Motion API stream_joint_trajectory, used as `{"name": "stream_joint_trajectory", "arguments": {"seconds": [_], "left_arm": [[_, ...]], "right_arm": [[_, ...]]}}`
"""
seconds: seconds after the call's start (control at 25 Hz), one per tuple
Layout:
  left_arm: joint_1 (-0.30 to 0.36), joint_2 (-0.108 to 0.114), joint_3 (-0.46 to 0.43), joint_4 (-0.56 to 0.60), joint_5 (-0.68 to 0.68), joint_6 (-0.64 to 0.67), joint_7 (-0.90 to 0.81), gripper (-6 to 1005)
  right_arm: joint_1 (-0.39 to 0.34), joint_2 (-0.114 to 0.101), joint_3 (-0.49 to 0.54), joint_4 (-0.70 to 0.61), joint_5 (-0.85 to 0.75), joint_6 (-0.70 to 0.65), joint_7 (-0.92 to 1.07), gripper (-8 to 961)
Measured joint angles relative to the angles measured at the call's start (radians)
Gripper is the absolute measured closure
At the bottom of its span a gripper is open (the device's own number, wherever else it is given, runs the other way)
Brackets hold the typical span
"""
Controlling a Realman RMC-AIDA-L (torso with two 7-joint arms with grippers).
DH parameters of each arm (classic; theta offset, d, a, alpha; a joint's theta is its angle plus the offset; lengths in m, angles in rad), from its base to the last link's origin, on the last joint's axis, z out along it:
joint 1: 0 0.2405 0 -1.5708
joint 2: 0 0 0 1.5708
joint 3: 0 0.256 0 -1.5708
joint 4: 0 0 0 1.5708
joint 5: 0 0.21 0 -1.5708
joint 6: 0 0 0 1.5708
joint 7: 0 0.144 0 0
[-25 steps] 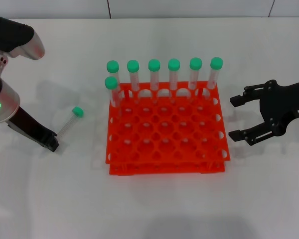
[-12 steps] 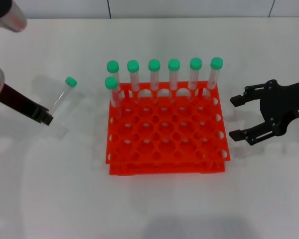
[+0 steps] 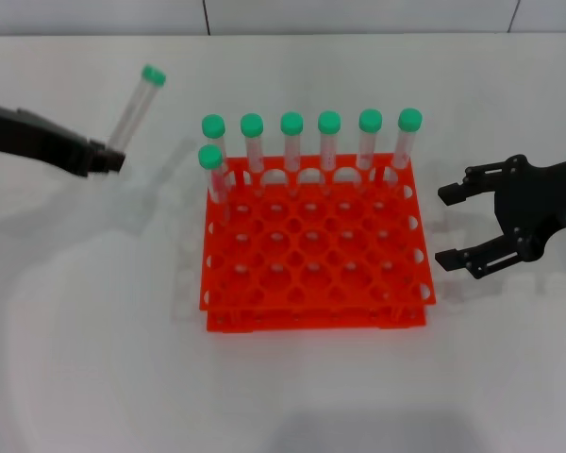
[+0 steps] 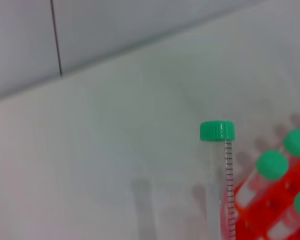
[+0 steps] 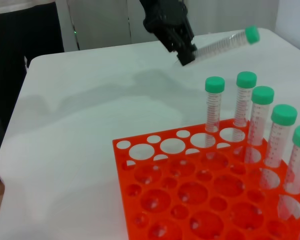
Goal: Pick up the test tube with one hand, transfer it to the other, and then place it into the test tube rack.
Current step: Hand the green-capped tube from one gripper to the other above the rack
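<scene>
My left gripper (image 3: pixel 106 157) is shut on the lower end of a clear test tube (image 3: pixel 134 109) with a green cap and holds it in the air, left of the orange-red rack (image 3: pixel 313 250). The tube tilts up, cap toward the rack's far side. The tube also shows in the left wrist view (image 4: pixel 221 175) and in the right wrist view (image 5: pixel 222 44), where the left gripper (image 5: pixel 186 55) grips its end. Several other green-capped tubes (image 3: pixel 329 142) stand along the rack's far row. My right gripper (image 3: pixel 445 224) is open and empty, low beside the rack's right edge.
The rack shows close up in the right wrist view (image 5: pixel 190 190) with many open holes. The white table (image 3: pixel 94 330) spreads all around it. A wall runs behind the table's far edge, and a dark figure (image 5: pixel 25 60) stands past the table's left end.
My left gripper has lifted the tube off the table and carried it up and toward the far left corner of the rack. The right arm has hardly moved.
</scene>
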Motion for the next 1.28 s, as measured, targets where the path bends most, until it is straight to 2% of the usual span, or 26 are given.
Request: {"name": "stream_joint_trajectory", "arguments": {"seconds": [0.32,0.48,0.64,0.68,0.8,1.04,1.12,1.28], "left_arm": [[0.117,0.000,-0.006,0.048,-0.279,-0.079,0.222,798],[0.154,0.000,-0.007,-0.010,-0.426,-0.098,0.412,796],[0.147,0.010,-0.011,-0.103,-0.530,-0.098,0.541,794],[0.119,0.026,-0.026,-0.215,-0.607,-0.079,0.662,793],[0.082,0.043,-0.039,-0.318,-0.652,-0.050,0.757,792],[-0.045,0.112,-0.135,-0.676,-0.750,0.041,0.977,788],[-0.083,0.129,-0.150,-0.764,-0.755,0.065,1.013,787],[-0.111,0.131,-0.149,-0.814,-0.741,0.063,1.010,785]], "right_arm": [[-0.005,0.001,0.000,0.002,0.001,0.001,0.001,84],[-0.004,0.004,0.000,0.004,0.002,0.007,0.000,84],[-0.005,0.009,0.000,0.004,0.004,0.011,-0.003,84],[-0.005,0.012,0.000,0.004,0.004,0.014,-0.004,83],[-0.004,0.019,0.000,0.004,0.001,0.021,-0.009,83],[-0.006,0.028,0.001,0.002,0.006,0.032,-0.016,83],[-0.006,0.029,0.001,0.002,0.006,0.034,-0.018,83],[-0.002,0.033,0.002,0.005,0.008,0.049,-0.026,84]]}}
